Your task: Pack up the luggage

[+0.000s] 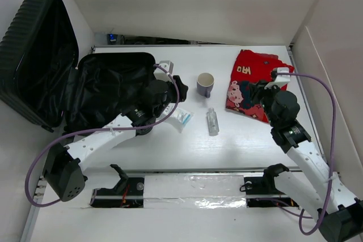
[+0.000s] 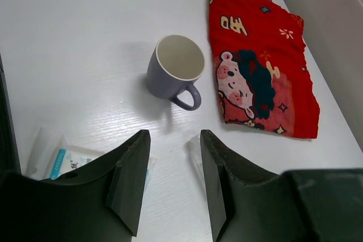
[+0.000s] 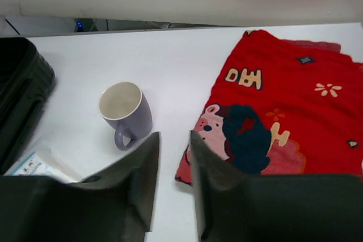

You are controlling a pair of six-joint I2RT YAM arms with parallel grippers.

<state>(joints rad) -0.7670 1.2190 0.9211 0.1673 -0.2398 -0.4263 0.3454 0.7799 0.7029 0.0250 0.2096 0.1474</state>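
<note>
At the left edge of the tabletop (image 1: 244, 140) lies the luggage (image 1: 108, 86) — open, lid raised. Near a purple mug (image 2: 176, 69) the left fingers (image 2: 129, 179) stand apart, empty; the right fingers (image 3: 142, 185) — slightly apart, holding nothing — hover by the red cloth (image 3: 283, 100).

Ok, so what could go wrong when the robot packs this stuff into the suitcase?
The mug stands right ahead of the open left hand, so a clumsy reach might tip it. The little bottle lies on its side and could roll away. The red cloth is only loosely folded, so the right hand may drag it open.
</note>
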